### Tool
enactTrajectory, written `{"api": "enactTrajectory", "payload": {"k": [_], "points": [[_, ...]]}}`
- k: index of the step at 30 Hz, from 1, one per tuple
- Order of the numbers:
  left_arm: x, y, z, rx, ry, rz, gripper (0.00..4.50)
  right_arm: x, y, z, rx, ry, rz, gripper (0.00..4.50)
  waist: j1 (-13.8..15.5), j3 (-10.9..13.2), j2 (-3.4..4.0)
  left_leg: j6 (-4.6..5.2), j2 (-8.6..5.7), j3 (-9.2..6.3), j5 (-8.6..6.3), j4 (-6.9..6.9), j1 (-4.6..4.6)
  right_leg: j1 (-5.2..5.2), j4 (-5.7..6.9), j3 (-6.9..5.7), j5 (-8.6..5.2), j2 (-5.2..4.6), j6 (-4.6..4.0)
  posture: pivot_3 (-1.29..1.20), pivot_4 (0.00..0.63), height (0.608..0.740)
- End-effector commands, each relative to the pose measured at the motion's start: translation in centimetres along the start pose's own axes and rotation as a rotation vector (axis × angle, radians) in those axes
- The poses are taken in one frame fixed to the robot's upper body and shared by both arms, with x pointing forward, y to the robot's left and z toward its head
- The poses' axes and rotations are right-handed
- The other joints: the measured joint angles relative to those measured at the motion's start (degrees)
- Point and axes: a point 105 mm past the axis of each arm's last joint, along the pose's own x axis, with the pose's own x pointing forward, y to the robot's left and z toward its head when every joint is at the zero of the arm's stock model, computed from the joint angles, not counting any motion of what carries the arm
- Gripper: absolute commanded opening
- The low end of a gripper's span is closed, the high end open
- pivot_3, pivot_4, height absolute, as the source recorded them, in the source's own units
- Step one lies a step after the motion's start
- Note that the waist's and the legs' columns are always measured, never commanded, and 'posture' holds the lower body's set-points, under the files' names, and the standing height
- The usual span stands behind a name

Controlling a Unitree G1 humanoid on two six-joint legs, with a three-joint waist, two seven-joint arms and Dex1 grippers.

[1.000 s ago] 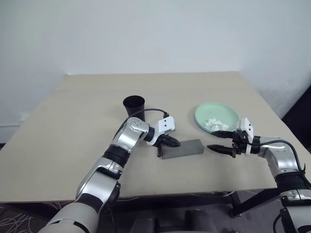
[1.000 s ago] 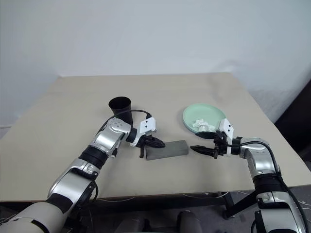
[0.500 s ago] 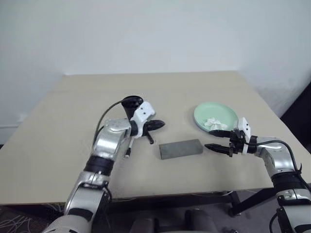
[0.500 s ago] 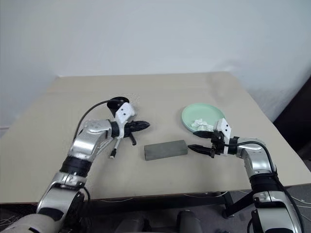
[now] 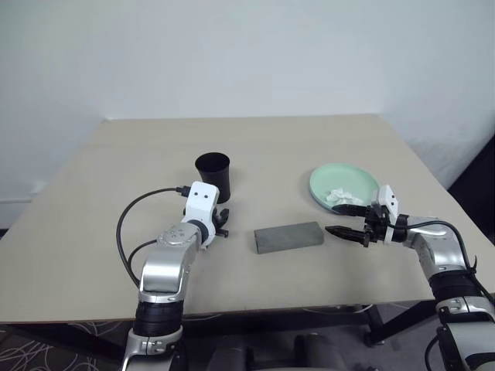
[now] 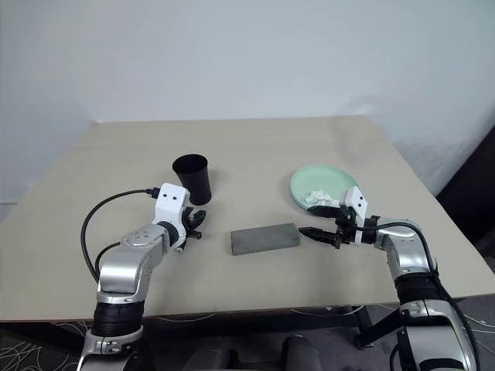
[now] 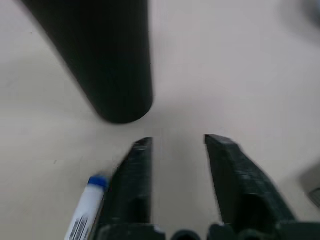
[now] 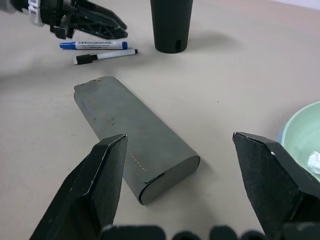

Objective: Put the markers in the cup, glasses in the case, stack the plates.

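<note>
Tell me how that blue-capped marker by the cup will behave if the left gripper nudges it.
The blue-capped marker is a slim round stick lying flat on the smooth table, so it will probably roll or skid. It looks light and stiff, unlikely to bend.

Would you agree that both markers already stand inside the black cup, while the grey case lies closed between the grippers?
Not quite: the two markers lie on the table beside the black cup, as the right wrist view shows. The grey case does lie closed between the grippers.

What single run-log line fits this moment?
left gripper: open, empty | markers: on table beside cup | case: closed | right gripper: open
</note>
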Motion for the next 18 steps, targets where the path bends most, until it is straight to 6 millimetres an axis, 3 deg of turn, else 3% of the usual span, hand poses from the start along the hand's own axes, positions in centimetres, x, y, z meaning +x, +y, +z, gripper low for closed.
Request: {"api": "enactTrajectory", "payload": {"k": [1, 18], "points": [[-0.6, 1.0, 0.8, 0.000, -0.021, 0.075, 1.91, 0.0, -0.5, 1.5, -0.052, -0.030, -0.002, 3.67, 0.0, 0.0, 0.00, 0.00, 0.00, 0.04, 0.00, 0.00, 0.00, 0.00, 0.00, 0.00, 0.00, 0.00, 0.00, 0.00, 0.000, 0.740], [0.8, 1.3, -2.0, -0.012, 0.142, 0.088, 1.91, -0.7, -0.3, 0.9, -0.050, -0.021, -0.037, 3.67, 0.0, 0.0, 0.00, -0.02, -0.01, 0.12, 0.00, -0.01, 0.00, 0.01, -0.01, 0.00, -0.01, -0.01, -0.01, 0.00, 0.000, 0.740]]}}
